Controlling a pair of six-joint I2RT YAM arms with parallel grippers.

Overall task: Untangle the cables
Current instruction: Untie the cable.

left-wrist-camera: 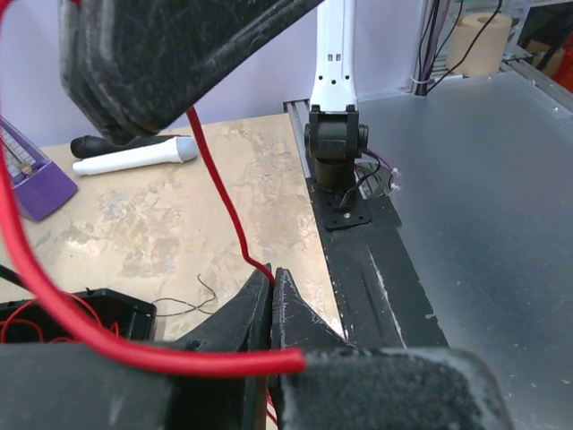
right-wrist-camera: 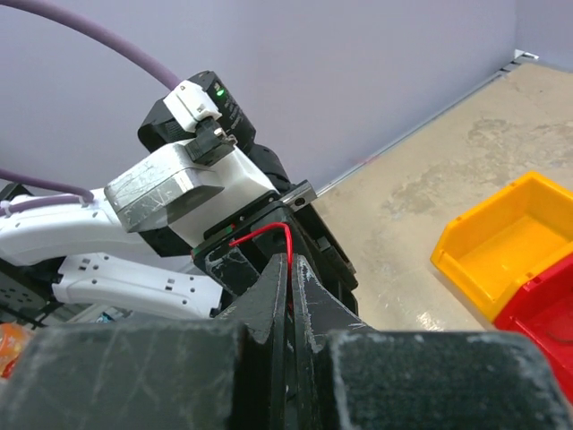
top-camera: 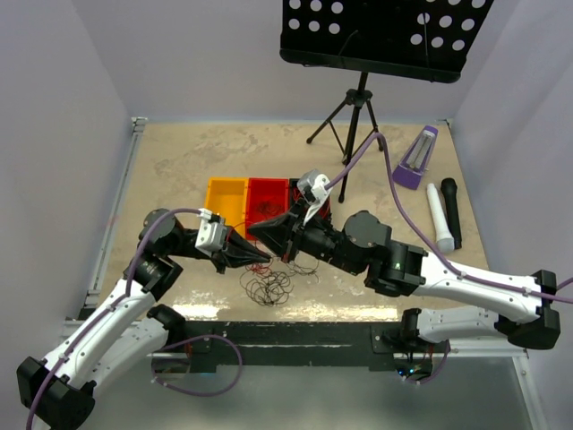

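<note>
A loose tangle of thin dark cables (top-camera: 273,285) lies on the table near its front edge, below both grippers. My left gripper (top-camera: 266,257) is shut on a thin red cable (left-wrist-camera: 224,197), which rises from its tips toward the right gripper. My right gripper (top-camera: 253,231) is shut on the same red cable (right-wrist-camera: 269,231), whose short end curls out of its tips. The right gripper's tips reach over the left gripper just in front of the bins. In the left wrist view the gripper (left-wrist-camera: 271,273) pinches the red cable at its very tips. The right wrist view shows that gripper (right-wrist-camera: 292,260) shut too.
A yellow bin (top-camera: 224,199) and a red bin (top-camera: 268,199) with dark cables inside stand behind the grippers. A purple metronome (top-camera: 416,158), a white microphone (top-camera: 439,218) and a black microphone (top-camera: 451,210) lie at the right. A music stand (top-camera: 358,98) stands at the back.
</note>
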